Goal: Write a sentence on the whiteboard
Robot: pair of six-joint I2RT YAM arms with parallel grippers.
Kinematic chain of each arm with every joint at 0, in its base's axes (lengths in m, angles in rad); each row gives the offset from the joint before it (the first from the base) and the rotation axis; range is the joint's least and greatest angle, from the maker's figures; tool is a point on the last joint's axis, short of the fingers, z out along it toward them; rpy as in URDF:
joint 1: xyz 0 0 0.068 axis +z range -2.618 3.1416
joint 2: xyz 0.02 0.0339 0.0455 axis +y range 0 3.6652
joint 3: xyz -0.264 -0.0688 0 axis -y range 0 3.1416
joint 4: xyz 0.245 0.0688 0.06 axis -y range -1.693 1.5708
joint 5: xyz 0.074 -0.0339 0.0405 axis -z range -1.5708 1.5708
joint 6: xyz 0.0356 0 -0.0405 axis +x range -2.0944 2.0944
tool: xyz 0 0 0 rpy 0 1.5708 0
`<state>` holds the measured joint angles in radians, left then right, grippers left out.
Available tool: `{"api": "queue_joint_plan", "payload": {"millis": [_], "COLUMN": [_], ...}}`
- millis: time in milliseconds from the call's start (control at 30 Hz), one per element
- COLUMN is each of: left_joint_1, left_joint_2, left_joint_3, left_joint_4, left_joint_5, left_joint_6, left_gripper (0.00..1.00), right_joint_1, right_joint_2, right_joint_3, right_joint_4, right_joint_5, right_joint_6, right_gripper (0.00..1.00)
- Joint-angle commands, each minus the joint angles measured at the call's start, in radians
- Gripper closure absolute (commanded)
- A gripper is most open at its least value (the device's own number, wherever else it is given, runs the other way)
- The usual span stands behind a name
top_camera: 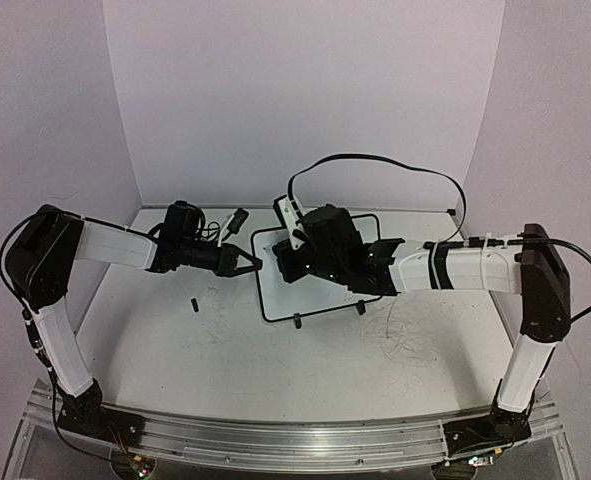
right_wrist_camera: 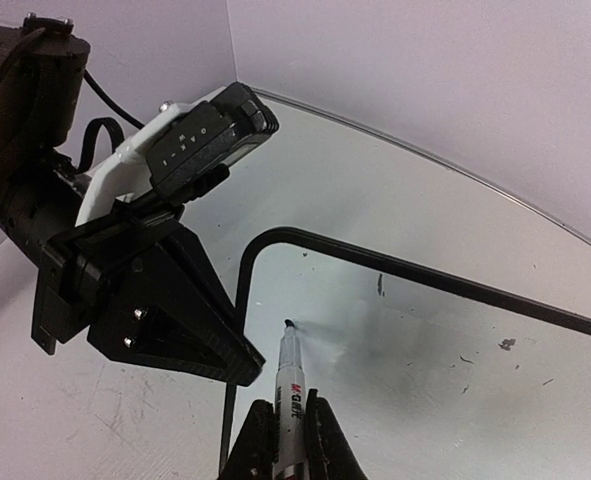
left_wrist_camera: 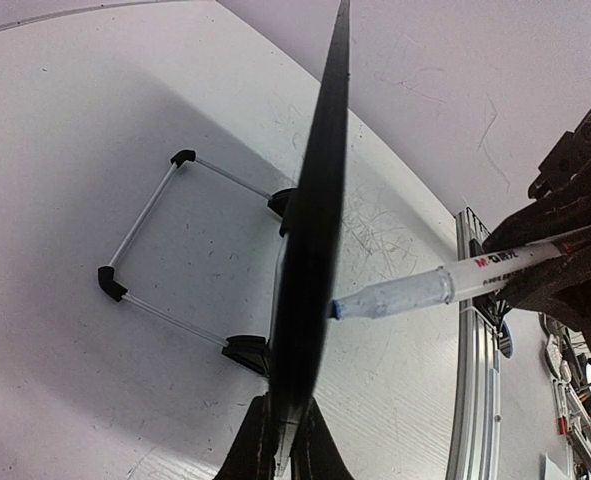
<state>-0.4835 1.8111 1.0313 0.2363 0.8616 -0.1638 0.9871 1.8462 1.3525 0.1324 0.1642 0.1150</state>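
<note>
The whiteboard (top_camera: 275,295) stands tilted on its feet at mid-table. My left gripper (top_camera: 249,263) is shut on its left edge. In the left wrist view (left_wrist_camera: 283,420) the board shows edge-on as a black strip (left_wrist_camera: 320,200). My right gripper (top_camera: 293,256) is shut on a white marker (right_wrist_camera: 291,385). The marker's tip touches the board face (right_wrist_camera: 425,350) near its upper left corner. The marker also shows in the left wrist view (left_wrist_camera: 425,288), its blue tip against the board. No blue sentence shows on the board, only a few small dark specks (right_wrist_camera: 379,285).
A small black cap-like piece (top_camera: 192,303) lies on the scuffed table left of the board. The board's wire stand (left_wrist_camera: 145,230) rests behind it. A black cable (top_camera: 375,160) loops above the right arm. White walls close in the back and sides.
</note>
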Motion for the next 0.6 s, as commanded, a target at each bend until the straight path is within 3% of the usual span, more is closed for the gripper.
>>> {"api": "queue_joint_plan", "payload": {"millis": [0,567], "left_joint_1": [0.003,0.003], "left_joint_2": [-0.044,-0.043], "left_joint_3": [-0.016,-0.016], "left_joint_4": [-0.031,-0.03], "left_joint_5": [-0.015,-0.014], "left_joint_6": [-0.008,-0.009], "left_gripper": [1.0,1.0], "right_joint_1": [0.0,0.0], "right_joint_2": [0.0,-0.017], "right_joint_3": [0.009,-0.032], "right_joint_4": [-0.008,-0.013], "right_joint_5": [0.025,0.014], "right_joint_6": [0.017,0.034], "right_gripper": [1.0,1.0]}}
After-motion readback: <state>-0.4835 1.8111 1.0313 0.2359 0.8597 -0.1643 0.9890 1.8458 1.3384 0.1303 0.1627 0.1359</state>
